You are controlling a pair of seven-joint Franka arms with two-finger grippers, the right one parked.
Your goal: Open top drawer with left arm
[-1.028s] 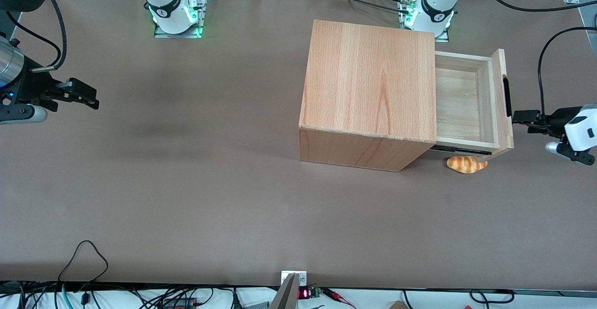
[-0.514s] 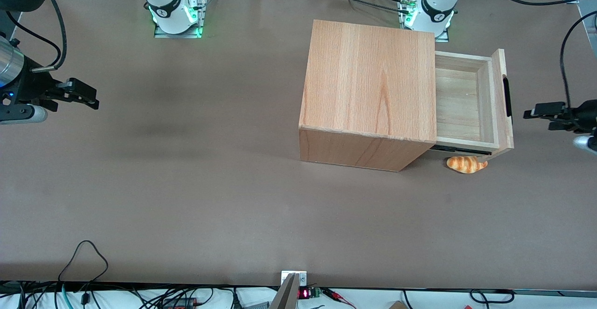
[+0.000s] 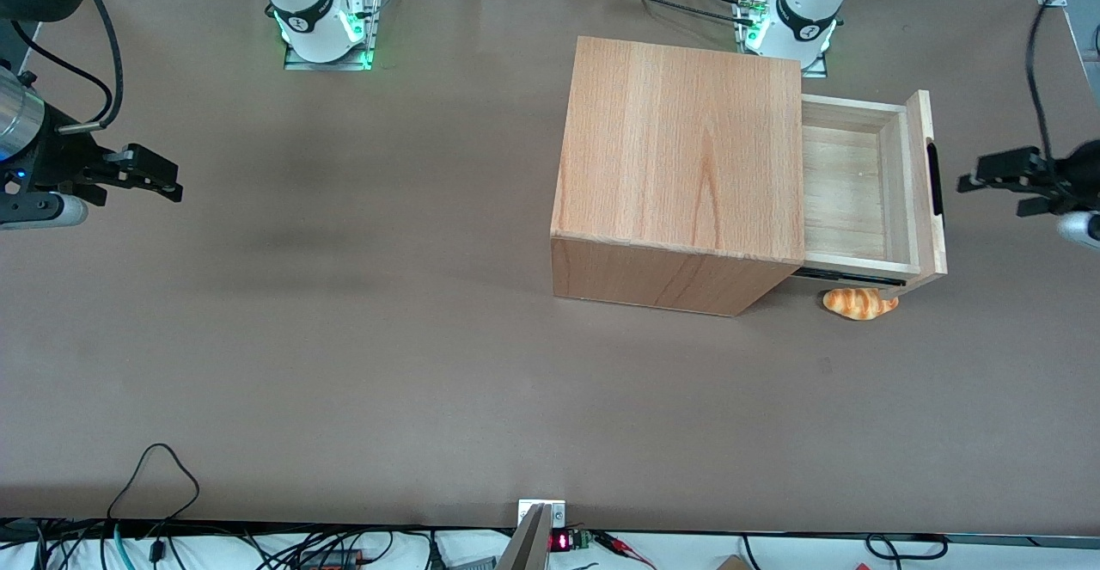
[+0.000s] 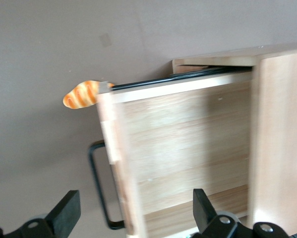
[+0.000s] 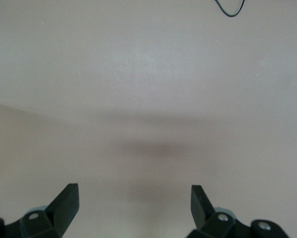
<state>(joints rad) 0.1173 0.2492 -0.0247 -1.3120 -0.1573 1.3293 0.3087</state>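
Observation:
The top drawer (image 3: 851,183) stands pulled out of the wooden cabinet (image 3: 687,166), its plank floor bare. Its black bar handle (image 3: 933,179) runs along the thick front panel. My left arm's gripper (image 3: 988,187) hovers open a short way out from the handle, toward the working arm's end of the table, touching nothing. In the left wrist view the drawer (image 4: 188,144) and its handle (image 4: 98,188) lie below the gripper (image 4: 133,210), whose fingers (image 4: 66,208) are spread wide and hold nothing.
A toy croissant (image 3: 859,303) lies on the brown table (image 3: 387,338) beside the drawer's front corner, nearer to the front camera; it also shows in the wrist view as the croissant (image 4: 82,94). The arm bases (image 3: 795,20) stand at the table's back edge.
My gripper has drawn away from the handle toward the working arm's end of the table and shifted slightly farther from the front camera. The drawer has stayed put.

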